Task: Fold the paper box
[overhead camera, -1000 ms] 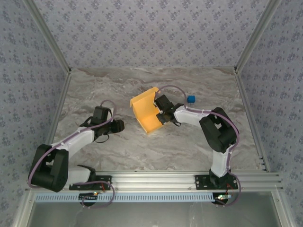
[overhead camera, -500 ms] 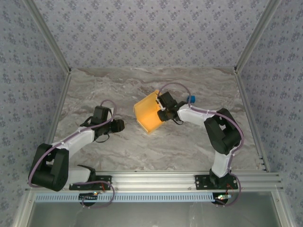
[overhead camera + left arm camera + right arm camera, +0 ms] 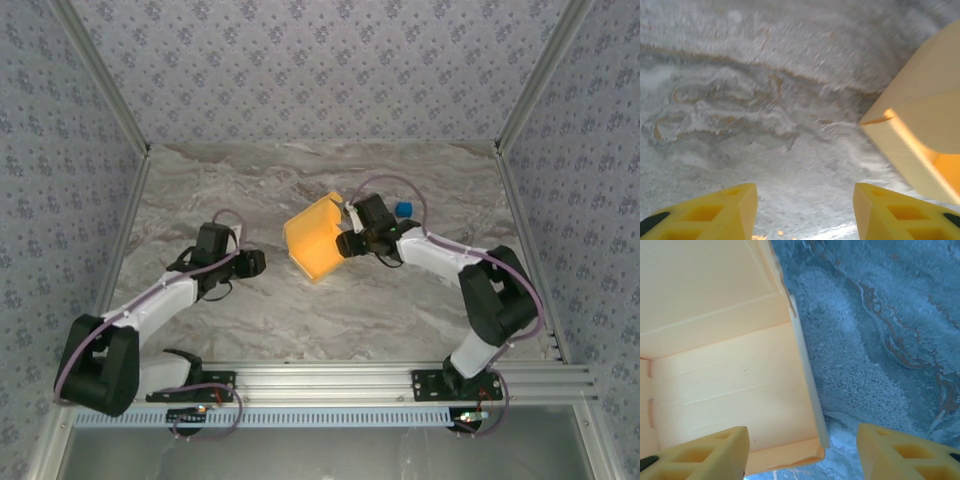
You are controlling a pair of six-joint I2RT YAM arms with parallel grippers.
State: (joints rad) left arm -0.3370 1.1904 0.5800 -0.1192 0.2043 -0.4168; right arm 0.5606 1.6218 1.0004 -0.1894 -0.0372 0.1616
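Findings at this moment.

1. Location. The paper box (image 3: 315, 240) stands on the counter (image 3: 220, 180) about midway between its left and right edges, somewhat toward the far edge. It is partly erected, with walls raised and the interior open. From above, its long axis appears to run from the far edge toward the near edge, slanted a little to the right.

2. Right arm (image 3: 440, 255). The right jaws stand wide apart and grip nothing. They sit at the box's right side. In the right wrist view the box (image 3: 715, 340) covers the left half, and the edge of its right-hand wall runs down between the two fingers without visible contact on either.

3. Left arm (image 3: 170, 290). The left jaws are parted and empty. The box (image 3: 920, 125) lies ahead and to their right, with bare counter between.

4. Judgement. The right arm is plainly nearer, with a wall edge already inside its span. The left arm would have to travel right and toward the far edge to reach the opposite wall.

5. A small blue object (image 3: 403, 209) lies beyond the right wrist, clear of the box.
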